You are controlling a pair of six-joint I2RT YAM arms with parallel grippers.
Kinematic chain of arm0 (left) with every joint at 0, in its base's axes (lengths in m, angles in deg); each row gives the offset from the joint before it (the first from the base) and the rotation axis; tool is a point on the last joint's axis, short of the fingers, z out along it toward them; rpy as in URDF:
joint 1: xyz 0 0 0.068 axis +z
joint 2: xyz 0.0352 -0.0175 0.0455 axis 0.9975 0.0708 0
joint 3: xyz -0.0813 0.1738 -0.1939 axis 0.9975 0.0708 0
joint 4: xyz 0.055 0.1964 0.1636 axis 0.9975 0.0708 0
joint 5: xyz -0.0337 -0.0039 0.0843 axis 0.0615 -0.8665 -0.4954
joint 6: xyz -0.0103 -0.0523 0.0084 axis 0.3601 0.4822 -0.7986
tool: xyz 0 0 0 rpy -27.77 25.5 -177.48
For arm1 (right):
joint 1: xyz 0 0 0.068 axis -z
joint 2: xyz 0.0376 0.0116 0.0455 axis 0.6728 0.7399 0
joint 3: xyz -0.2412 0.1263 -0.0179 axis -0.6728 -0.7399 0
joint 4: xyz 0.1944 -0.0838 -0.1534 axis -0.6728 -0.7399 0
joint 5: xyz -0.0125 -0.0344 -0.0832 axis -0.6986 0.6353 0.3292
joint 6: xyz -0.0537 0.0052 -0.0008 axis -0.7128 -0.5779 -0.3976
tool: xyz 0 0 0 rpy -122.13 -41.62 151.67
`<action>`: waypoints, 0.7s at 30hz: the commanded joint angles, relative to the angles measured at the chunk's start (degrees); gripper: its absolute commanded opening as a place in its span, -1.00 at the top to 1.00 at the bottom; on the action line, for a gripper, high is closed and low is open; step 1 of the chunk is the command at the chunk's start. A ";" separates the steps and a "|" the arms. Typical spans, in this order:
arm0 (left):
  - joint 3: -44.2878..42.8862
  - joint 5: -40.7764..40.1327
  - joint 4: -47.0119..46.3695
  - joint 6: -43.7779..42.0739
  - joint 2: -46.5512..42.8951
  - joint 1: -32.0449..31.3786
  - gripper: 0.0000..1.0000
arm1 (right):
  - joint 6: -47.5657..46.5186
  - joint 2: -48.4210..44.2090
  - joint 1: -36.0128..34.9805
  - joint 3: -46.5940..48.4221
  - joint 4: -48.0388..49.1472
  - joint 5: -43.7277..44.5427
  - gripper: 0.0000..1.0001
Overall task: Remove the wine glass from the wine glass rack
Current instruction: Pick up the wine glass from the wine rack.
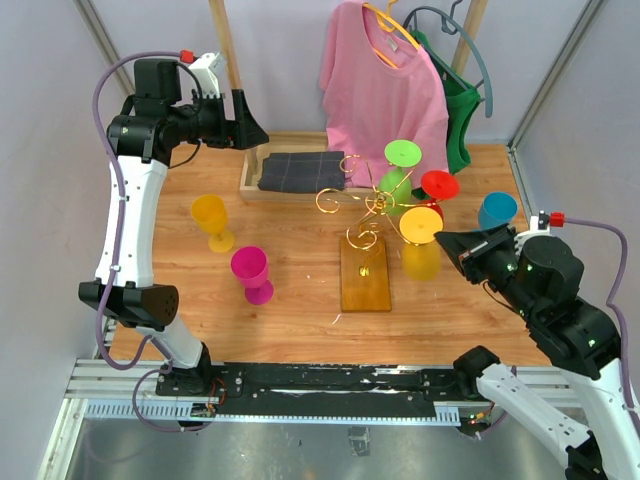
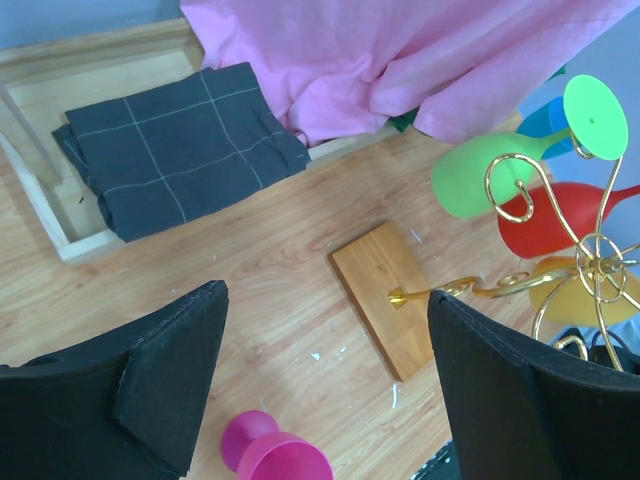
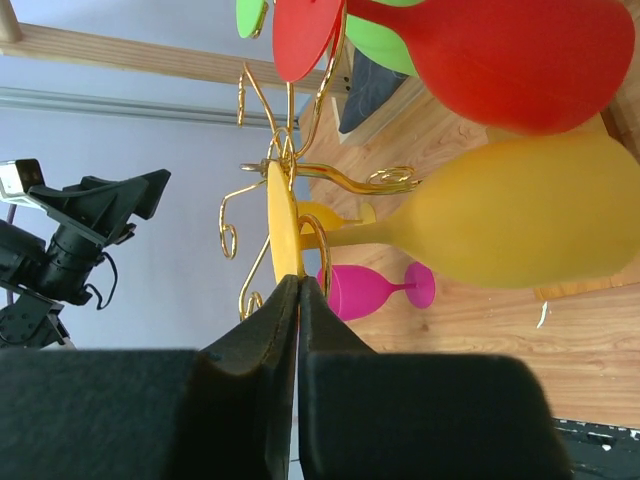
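Top view: the left gripper [image 1: 250,125] hangs spread wide above the table's far left, well apart from the wine glass rack [image 1: 365,272]. A yellow wine glass [image 1: 420,260] hangs upside down on the rack's right side, with the right gripper [image 1: 443,240] just beside it.

Left wrist: the rack's base lies between the spread fingers [image 2: 170,390].

Right wrist: the fingers are pressed together, their tips at the rim of the yellow glass's foot. Whether they pinch it is unclear.

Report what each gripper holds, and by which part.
Right gripper: jaws shut on the yellow wine glass, pinching the edge of its round foot. Left gripper: open, holding nothing.
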 commanded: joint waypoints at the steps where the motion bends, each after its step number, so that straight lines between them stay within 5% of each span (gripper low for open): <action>1: 0.26 0.97 -1.11 -0.32 -0.28 -0.31 -0.71 | 0.81 -0.94 0.68 -0.62 1.33 1.14 0.99; 21: 0.73 0.88 -1.07 -0.13 -0.02 -0.83 -0.70 | 7.29 -5.27 0.68 -4.39 3.62 0.72 0.99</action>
